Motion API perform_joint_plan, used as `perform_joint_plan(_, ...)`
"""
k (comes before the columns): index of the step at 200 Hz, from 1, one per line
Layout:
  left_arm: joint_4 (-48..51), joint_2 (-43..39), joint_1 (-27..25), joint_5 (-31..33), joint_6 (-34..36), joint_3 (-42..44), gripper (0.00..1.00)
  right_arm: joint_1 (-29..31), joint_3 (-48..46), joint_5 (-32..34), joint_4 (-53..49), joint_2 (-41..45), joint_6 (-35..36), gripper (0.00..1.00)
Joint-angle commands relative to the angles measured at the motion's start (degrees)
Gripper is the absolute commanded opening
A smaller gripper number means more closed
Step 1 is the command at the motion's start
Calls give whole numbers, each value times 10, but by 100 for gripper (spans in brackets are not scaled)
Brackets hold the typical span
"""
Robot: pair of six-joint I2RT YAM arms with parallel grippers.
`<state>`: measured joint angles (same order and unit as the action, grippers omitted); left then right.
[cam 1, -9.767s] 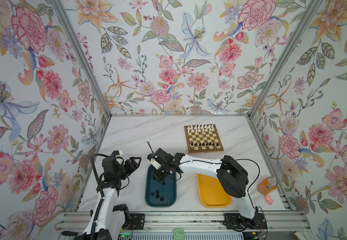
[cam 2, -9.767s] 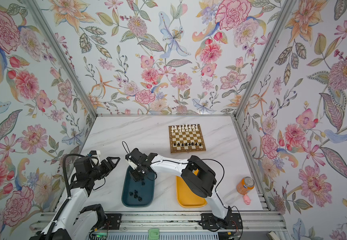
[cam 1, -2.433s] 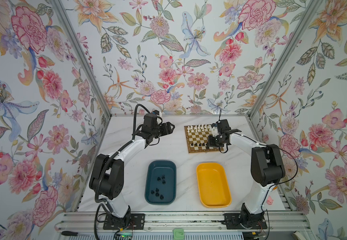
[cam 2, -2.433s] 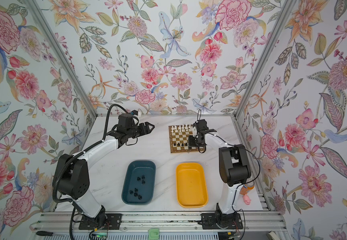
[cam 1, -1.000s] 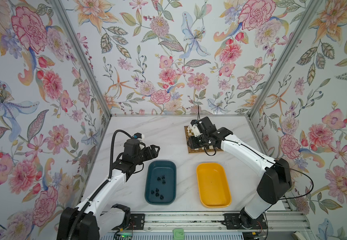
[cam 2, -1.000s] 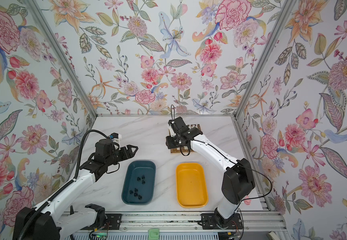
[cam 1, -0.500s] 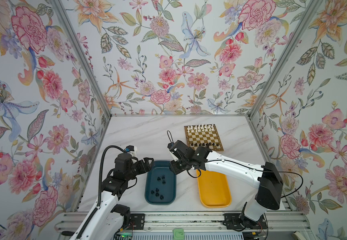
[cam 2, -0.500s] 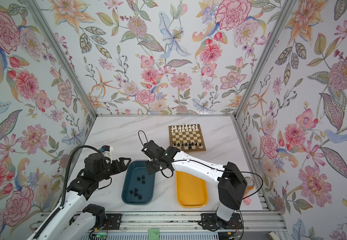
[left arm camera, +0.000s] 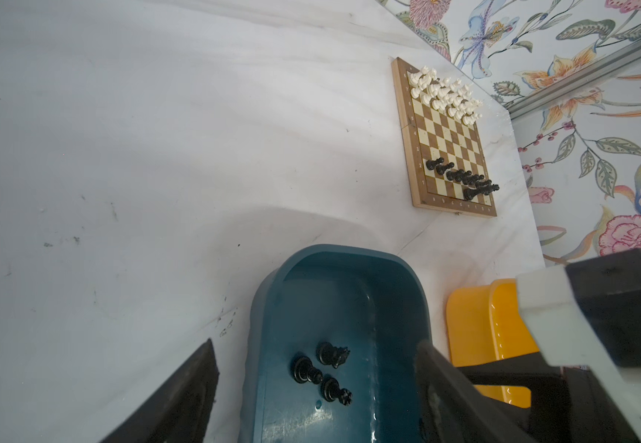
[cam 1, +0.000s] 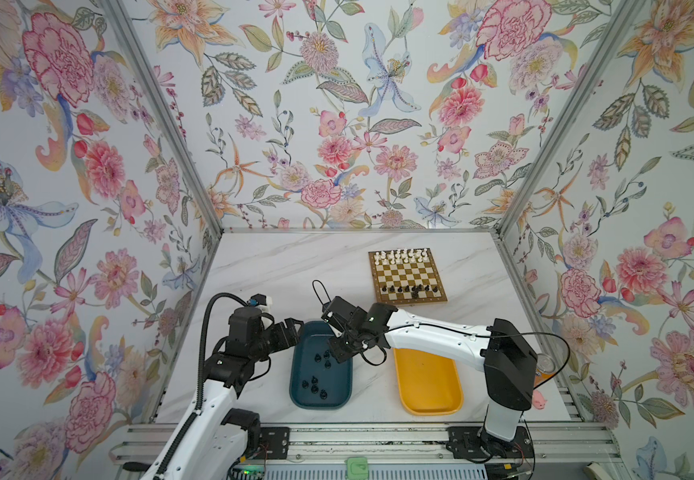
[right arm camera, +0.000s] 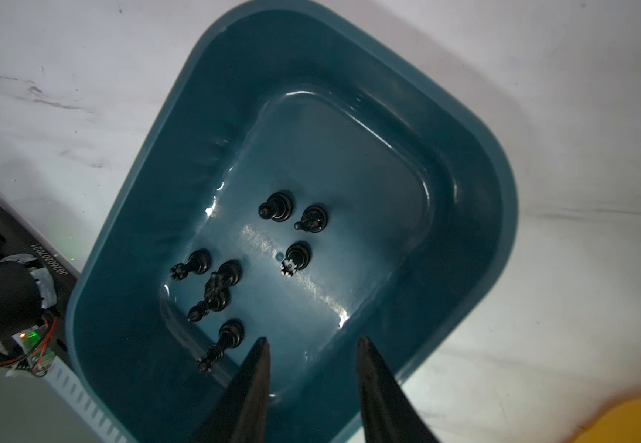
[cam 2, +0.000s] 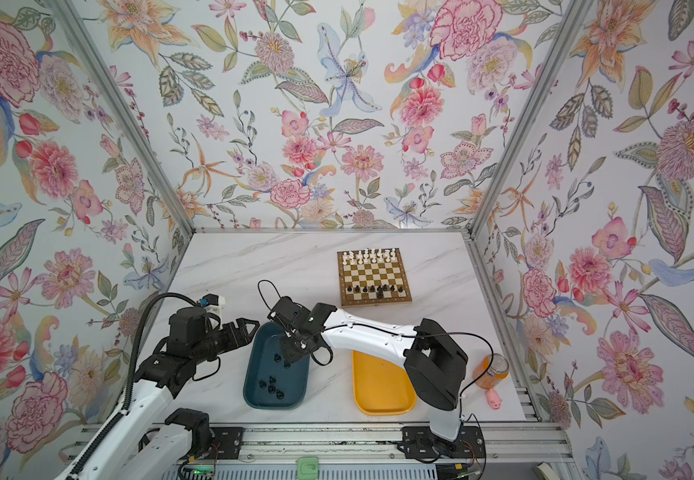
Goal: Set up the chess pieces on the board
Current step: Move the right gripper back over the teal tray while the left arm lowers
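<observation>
The chess pieces (right arm camera: 226,280) are split between two places. Seven black ones sit on the floor of the teal tray (cam 1: 339,384), three toward its far end and four clustered toward its near end. They all stand upright.

The rest are on the board (cam 1: 407,276), which lies on the marble table (cam 1: 274,270) beyond the tray's far right corner, well apart from it. White pieces fill the two rows farthest from the tray. On the side nearest the tray stands a row of black pieces, with one more black piece on the near side of that row.

The right gripper (right arm camera: 312,341) hangs over the tray's far end. Its fingers are spread with only tray floor between them, grasping nothing.

The left gripper (left arm camera: 315,344) is at the tray's far left corner. Its fingers are spread wide and empty.

A yellow tray (cam 1: 428,386) lies just right of the teal tray, with the right arm reaching across it.
</observation>
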<state>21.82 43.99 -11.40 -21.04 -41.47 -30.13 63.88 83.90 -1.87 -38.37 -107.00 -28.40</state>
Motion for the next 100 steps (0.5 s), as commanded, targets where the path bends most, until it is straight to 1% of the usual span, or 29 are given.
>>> perform_joint_plan(1, -9, 14, 11, -18, 17, -10, 82, -6, 24, -8, -13, -26, -6, 39)
perform_joint_plan(47, -13, 37, 25, -27, 28, -20, 82, -21, 47, -29, -16, -63, 7, 39)
perform_joint_plan(100, -12, 46, 42, -36, 37, -25, 81, -31, 76, -48, -16, -95, 19, 42)
